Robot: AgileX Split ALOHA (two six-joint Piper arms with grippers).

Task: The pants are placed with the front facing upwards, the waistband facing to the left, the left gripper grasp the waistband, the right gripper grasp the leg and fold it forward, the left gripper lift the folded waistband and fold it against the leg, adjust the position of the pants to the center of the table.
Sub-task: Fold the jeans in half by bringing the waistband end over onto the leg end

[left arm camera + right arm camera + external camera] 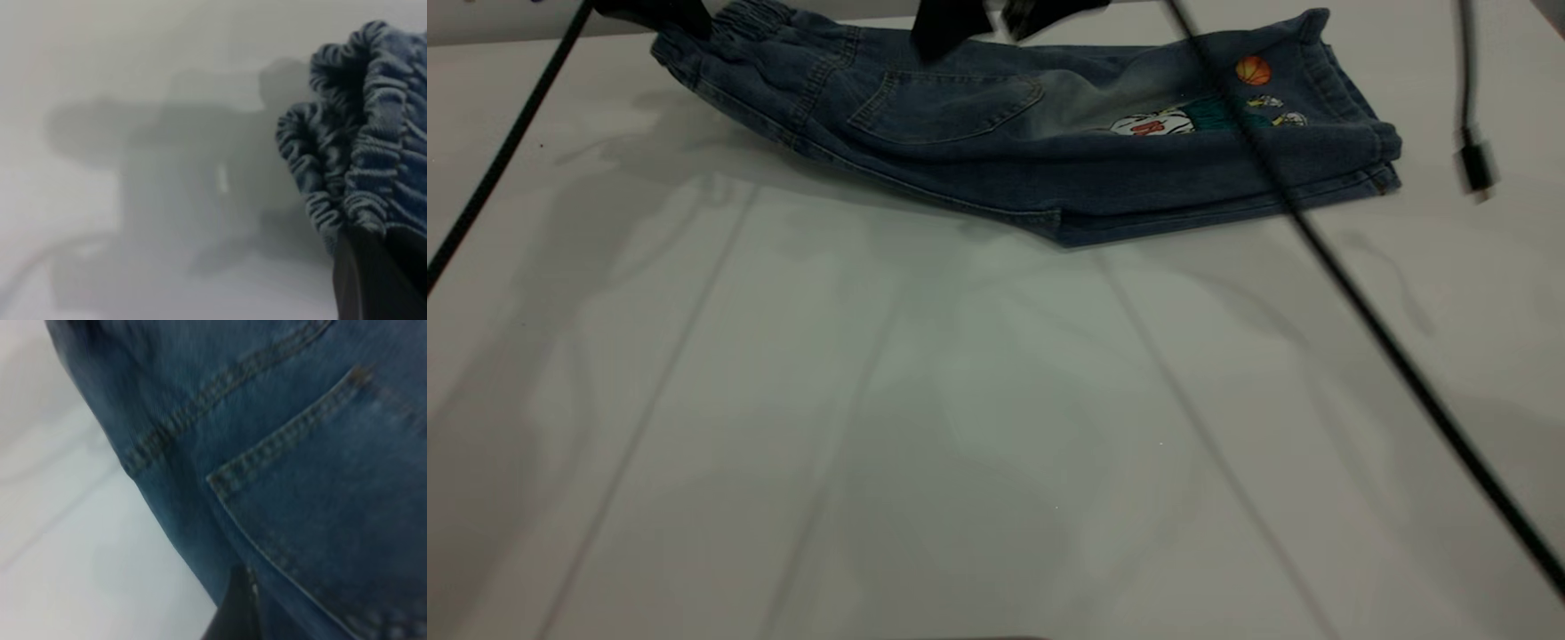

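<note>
Folded denim pants held at the far edge of the table

The pants (1040, 142) lie doubled lengthwise at the far side of the white table (960, 427), a back pocket facing up, the waistband (751, 18) lifted at one end and the hems stacked at the other. Near the hem sit an orange basketball print (1253, 70) and a cartoon figure (1165, 120); there is no writing I can read on them. The left gripper (663, 13) is clamped on the ruffled waistband, whose gathers bunch right against its dark finger (373, 280) in the left wrist view. The right gripper (960, 27) comes down on the cloth by the pocket, with a fingertip (237, 607) against the denim, but its jaws are still open. Black cables (1360, 302) cross in front.
</note>
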